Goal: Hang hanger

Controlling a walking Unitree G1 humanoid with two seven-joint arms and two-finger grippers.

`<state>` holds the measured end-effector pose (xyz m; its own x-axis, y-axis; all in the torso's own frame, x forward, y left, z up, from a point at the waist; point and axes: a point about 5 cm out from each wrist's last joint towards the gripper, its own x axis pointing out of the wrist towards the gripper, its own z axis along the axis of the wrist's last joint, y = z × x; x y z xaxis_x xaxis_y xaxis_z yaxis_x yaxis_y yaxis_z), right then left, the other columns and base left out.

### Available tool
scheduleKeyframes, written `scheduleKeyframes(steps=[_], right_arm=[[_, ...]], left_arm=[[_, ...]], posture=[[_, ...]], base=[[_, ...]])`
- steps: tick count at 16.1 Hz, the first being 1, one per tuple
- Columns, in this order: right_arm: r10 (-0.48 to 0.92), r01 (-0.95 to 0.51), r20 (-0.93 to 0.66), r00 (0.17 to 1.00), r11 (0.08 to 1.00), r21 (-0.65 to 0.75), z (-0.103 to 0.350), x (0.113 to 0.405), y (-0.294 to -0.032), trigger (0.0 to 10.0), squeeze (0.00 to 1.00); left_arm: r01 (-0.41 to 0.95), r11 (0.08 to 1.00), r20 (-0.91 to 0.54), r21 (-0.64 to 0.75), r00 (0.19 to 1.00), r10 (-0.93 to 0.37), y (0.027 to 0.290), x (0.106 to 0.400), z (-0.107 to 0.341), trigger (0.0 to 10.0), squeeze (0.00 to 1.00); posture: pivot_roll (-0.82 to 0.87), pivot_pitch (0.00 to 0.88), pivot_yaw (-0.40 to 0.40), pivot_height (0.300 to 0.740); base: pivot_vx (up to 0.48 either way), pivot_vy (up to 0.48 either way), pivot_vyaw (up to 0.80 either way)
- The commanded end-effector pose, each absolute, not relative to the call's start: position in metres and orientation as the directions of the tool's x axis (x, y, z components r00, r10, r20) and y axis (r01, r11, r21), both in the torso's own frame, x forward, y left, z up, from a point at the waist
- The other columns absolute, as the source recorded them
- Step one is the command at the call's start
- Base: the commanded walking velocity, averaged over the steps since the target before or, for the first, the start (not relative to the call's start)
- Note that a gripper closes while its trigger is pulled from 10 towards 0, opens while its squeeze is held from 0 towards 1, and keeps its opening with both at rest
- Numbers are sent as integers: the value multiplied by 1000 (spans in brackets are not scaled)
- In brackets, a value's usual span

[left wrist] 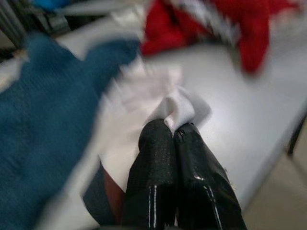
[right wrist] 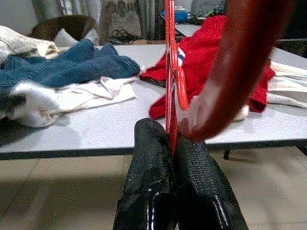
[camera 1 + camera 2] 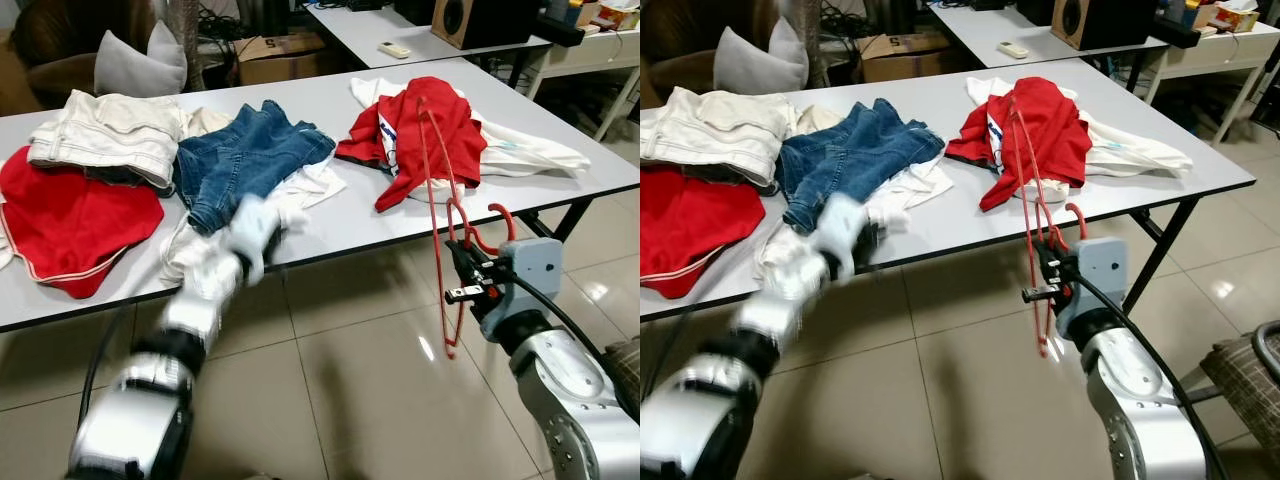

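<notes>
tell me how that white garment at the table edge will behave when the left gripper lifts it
Probably floppy: the white garment bunches into soft folds where the left gripper pinches it. It looks thin, so likely light. Part lies under the jeans, so it may drag them along.

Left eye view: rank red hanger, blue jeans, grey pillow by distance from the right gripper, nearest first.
From the right gripper, off the table's front edge:
1. red hanger, clamped in its fingers.
2. blue jeans, mid-table, toward the robot's left.
3. grey pillow, behind the table's far left.
</notes>
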<state>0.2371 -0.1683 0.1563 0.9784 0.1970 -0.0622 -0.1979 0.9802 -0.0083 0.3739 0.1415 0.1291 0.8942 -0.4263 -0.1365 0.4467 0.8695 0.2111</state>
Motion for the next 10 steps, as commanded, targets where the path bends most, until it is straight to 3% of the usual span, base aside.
scheduleKeyframes(steps=[1,3,6,8,10], right_arm=[[188,-189,-66,980,982,-11,153,236,-168,10000,0],[174,-174,-50,983,985,12,155,236,-170,10000,0],[159,-159,-31,987,987,4,160,239,-176,10000,0],[141,-141,-32,990,990,-9,158,237,-179,10000,0],[132,-132,-20,991,991,0,160,234,-178,10000,0]], left_arm=[[438,884,-49,163,899,-436,142,388,162,0,0],[446,881,4,159,892,-452,139,400,193,0,0],[406,883,229,237,860,-457,136,419,306,0,0],[422,877,271,231,838,-474,133,418,322,0,0],[458,857,183,235,845,-502,124,419,294,0,0]], posture=[[-207,11,95,740],[-200,10,96,740],[-210,0,115,740],[-229,0,128,740],[-237,0,145,740]], base=[[0,0,0],[0,0,0],[0,0,0],[0,0,0],[0,0,0]])
